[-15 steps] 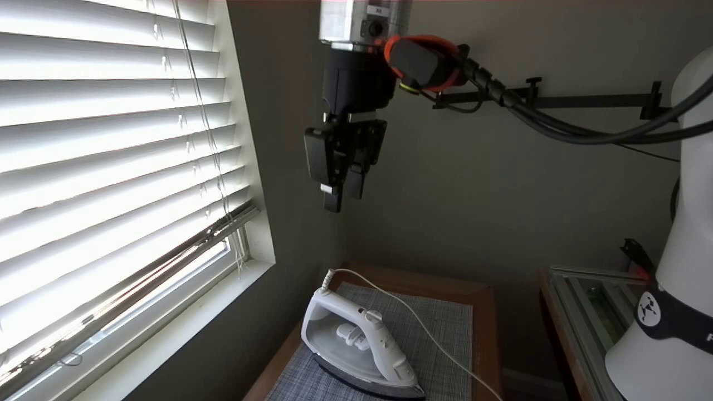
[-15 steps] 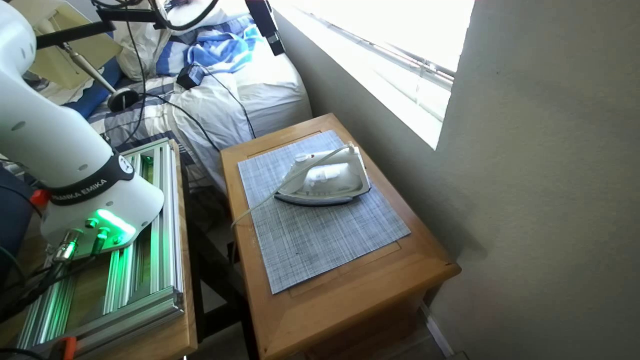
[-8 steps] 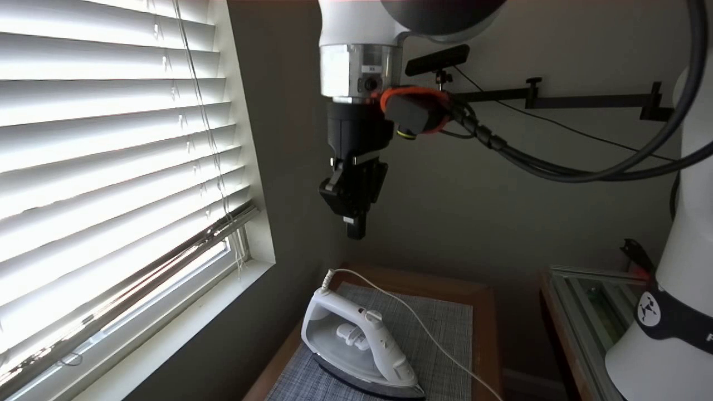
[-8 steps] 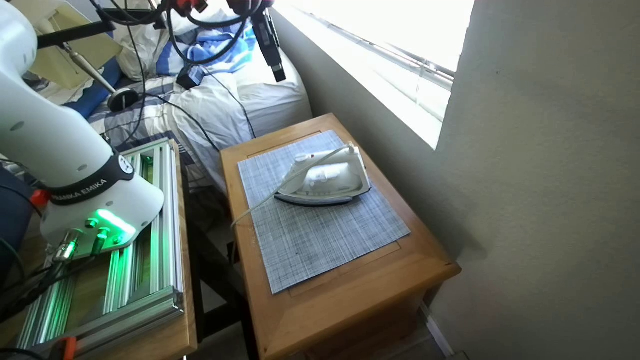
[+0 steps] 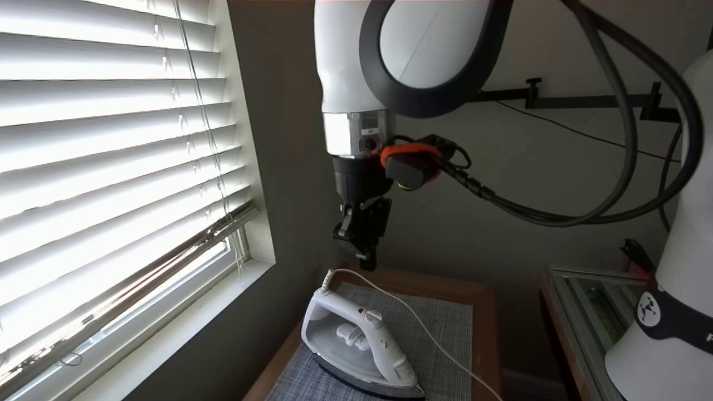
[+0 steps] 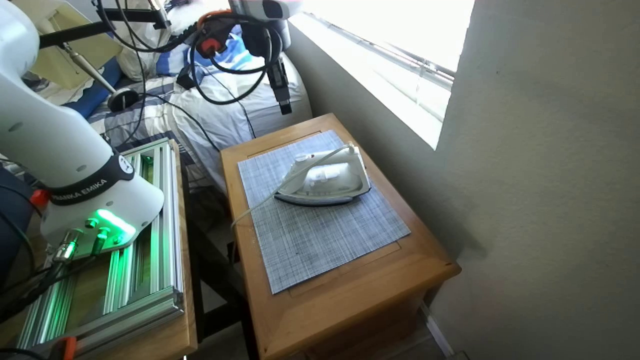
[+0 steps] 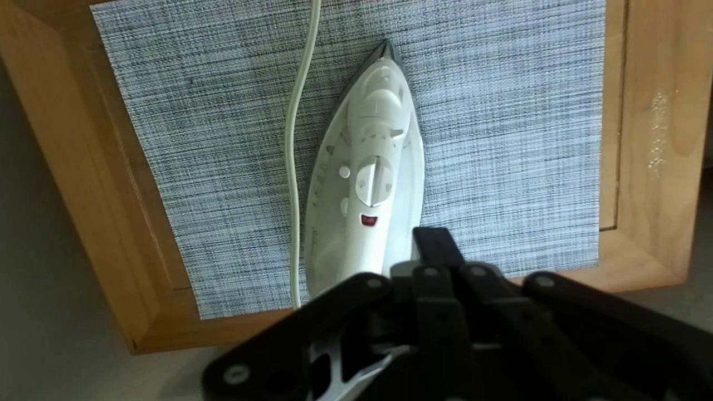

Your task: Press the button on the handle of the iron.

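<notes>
Approach stage, I am judging: the hand (image 7: pixel 438 245), closed on nothing, is hovering clear of the iron (image 6: pixel 327 176) on the surface (image 6: pixel 350 302); pressing is requiring descent toward the probable button (image 7: pixel 344 172), at its ten o'clock in the wrist view.

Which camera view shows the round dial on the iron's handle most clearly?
The wrist view. It looks down on the dial, so its whole face shows, with nothing in front. Both exterior views also show the dial, but small and at a slant, so its details cannot be told.
</notes>
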